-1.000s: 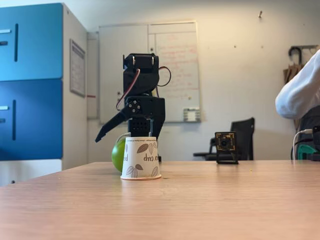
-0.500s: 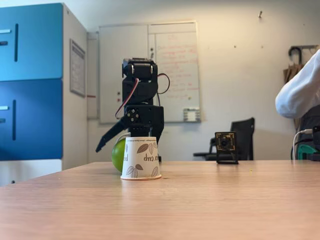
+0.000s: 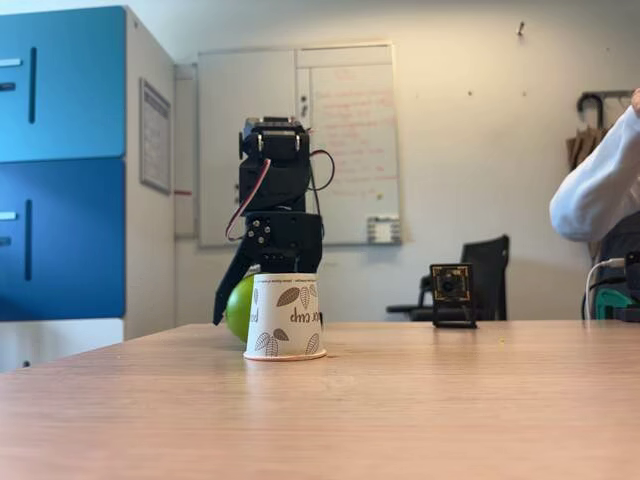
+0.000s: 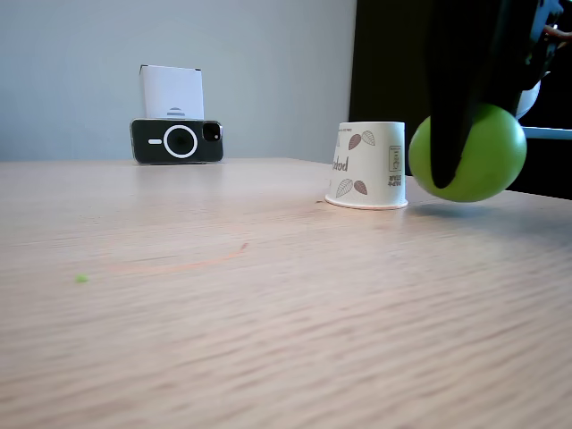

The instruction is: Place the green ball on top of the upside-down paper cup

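Clamping the green ball (image 4: pixel 474 154) between the gripper (image 4: pixel 465 134) fingers, just beside the upside-down paper cup (image 4: pixel 366 166), sitting on the table (image 4: pixel 223 295); phone (image 4: pixel 177 141) well behind.

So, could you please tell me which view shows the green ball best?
The low fixed view with the ball at right: nearly whole, crossed only by a dark finger of the hand. In the other fixed view, the cup hides most of it.

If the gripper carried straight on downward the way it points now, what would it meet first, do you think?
Most likely the table beneath the green ball, which the gripper already holds.
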`<state>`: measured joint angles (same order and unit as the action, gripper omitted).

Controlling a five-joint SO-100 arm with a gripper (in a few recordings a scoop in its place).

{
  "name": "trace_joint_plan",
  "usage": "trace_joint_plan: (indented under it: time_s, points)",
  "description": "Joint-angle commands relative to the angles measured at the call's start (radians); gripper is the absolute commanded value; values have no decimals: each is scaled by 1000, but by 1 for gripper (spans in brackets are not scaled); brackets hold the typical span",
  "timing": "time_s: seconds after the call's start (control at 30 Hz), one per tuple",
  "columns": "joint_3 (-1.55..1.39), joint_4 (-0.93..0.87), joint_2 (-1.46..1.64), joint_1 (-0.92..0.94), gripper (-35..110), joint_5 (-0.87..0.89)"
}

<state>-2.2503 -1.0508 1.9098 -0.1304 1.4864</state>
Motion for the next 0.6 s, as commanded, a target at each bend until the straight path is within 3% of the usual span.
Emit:
trace_joint_plan:
  time_s: [0.0,0.3,0.57]
  points:
    - [-44,-29,153,21,31,-3]
    - [-28,-124,420,64,31,-5]
    - [253,-121,405,21,31,11]
